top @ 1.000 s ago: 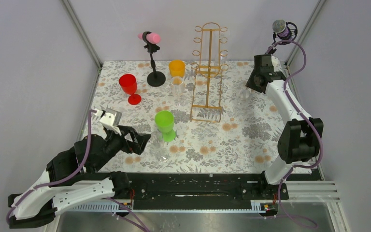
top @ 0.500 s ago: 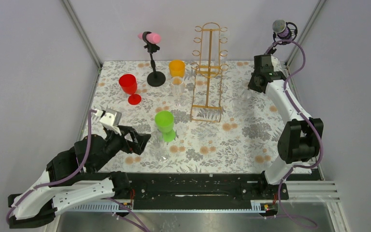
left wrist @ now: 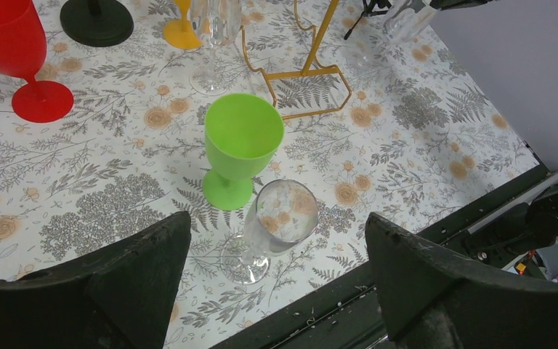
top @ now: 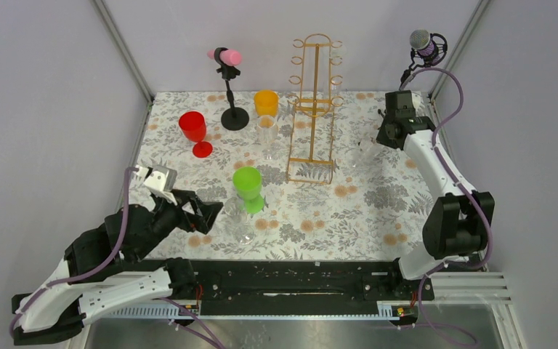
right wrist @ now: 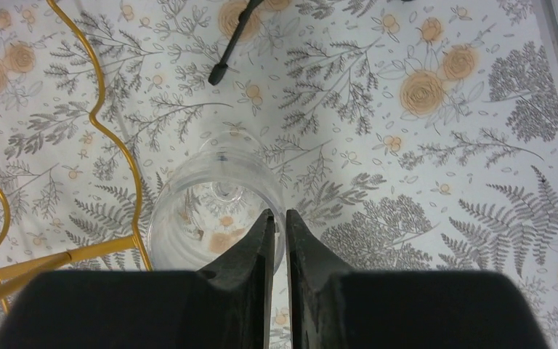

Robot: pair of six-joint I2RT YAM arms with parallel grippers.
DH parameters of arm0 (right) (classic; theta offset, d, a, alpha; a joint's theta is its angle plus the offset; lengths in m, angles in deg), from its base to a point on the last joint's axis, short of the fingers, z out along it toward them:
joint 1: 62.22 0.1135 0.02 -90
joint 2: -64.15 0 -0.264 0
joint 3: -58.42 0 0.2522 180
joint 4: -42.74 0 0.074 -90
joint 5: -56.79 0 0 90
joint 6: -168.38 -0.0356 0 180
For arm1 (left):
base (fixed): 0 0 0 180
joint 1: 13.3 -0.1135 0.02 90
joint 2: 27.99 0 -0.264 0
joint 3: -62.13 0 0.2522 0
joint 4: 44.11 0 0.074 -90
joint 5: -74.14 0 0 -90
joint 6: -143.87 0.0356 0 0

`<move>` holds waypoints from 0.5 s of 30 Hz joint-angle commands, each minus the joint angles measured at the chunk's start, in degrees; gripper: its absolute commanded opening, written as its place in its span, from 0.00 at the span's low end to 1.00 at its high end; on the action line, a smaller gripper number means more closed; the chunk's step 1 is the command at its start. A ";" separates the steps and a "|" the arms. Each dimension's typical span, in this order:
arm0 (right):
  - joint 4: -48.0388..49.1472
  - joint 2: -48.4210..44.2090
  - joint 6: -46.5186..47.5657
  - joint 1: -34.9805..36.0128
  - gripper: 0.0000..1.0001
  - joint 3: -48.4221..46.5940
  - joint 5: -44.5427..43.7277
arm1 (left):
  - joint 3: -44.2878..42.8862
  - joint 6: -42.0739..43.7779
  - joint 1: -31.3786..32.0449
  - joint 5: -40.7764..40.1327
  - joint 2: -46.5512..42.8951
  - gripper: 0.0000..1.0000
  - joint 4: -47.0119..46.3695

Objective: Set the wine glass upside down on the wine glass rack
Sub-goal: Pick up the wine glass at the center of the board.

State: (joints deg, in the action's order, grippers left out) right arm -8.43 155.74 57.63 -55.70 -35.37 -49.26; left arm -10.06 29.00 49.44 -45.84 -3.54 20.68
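A clear wine glass (right wrist: 203,211) stands upright on the flowered table just right of the gold wire wine glass rack (top: 312,109), whose base wire (right wrist: 120,156) curves past the bowl. My right gripper (right wrist: 279,214) is over the glass from above, shut on its rim, one finger inside the bowl and one outside. In the top view this gripper (top: 382,137) sits at the back right, and the glass is only a faint shape there. My left gripper (left wrist: 276,218) hangs open at the front left, above a second clear glass (left wrist: 280,218) that it does not touch.
A green glass (top: 248,185) stands mid-table, a red one (top: 193,131) at the left, an orange one (top: 266,102) and a clear one (top: 267,134) beside the rack. A black stand with a pink top (top: 229,87) is at the back. A microphone (top: 425,43) hangs at the back right.
My right gripper's fingers have come together on the glass rim and its wrist has shifted slightly right. The left arm has edged a little to the left, still open.
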 commanded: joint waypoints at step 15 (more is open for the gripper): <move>-11.72 -23.70 -3.42 3.03 0.00 4.80 -4.54 | -7.34 1.31 -0.25 0.22 1.48 0.90 -0.30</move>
State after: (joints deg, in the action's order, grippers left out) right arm -16.06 137.41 56.64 -55.11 -30.65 -52.28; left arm -12.36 29.42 49.44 -45.81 -3.43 21.60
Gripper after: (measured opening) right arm 0.148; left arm 0.899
